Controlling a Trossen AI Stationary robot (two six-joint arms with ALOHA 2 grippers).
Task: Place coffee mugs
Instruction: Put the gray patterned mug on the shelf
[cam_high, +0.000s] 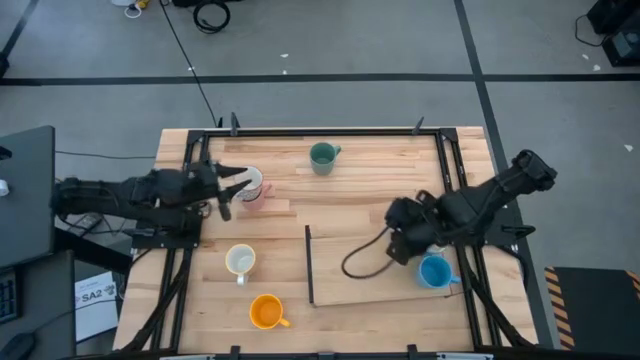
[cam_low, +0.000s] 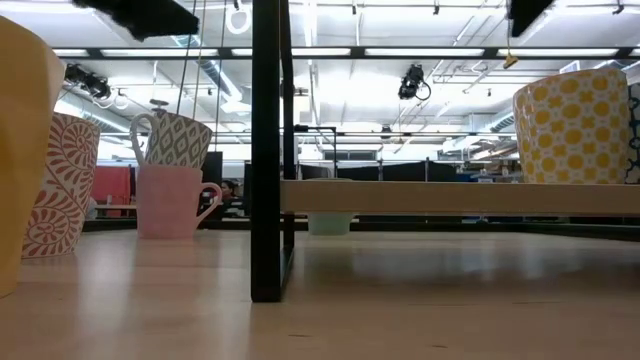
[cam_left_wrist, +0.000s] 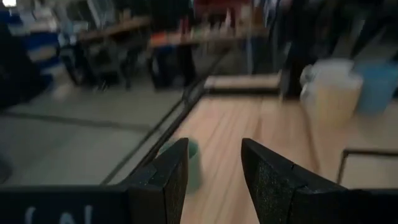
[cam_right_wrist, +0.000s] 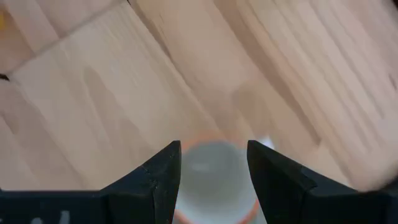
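Observation:
My left gripper (cam_high: 238, 190) (cam_left_wrist: 214, 146) is open and points level over the table's left side, above a white patterned mug (cam_low: 170, 140) that stands on a pink mug (cam_low: 170, 202). My right gripper (cam_high: 398, 245) (cam_right_wrist: 213, 149) is open and points down over a pale mug with an orange-toned rim (cam_right_wrist: 214, 183) on the raised board (cam_high: 370, 285). As far as it shows, the fingers stand above that mug. On the tabletop stand a green mug (cam_high: 322, 157), a white mug (cam_high: 240, 262) and an orange mug (cam_high: 266, 312). A blue mug (cam_high: 435, 271) is on the board.
The raised board rests on a black frame whose post (cam_low: 268, 150) stands mid-table. A yellow patterned mug (cam_low: 572, 125) shows on the board in the low view. Black rails (cam_high: 445, 160) run along the table's sides. Bare wood lies between the green mug and the board.

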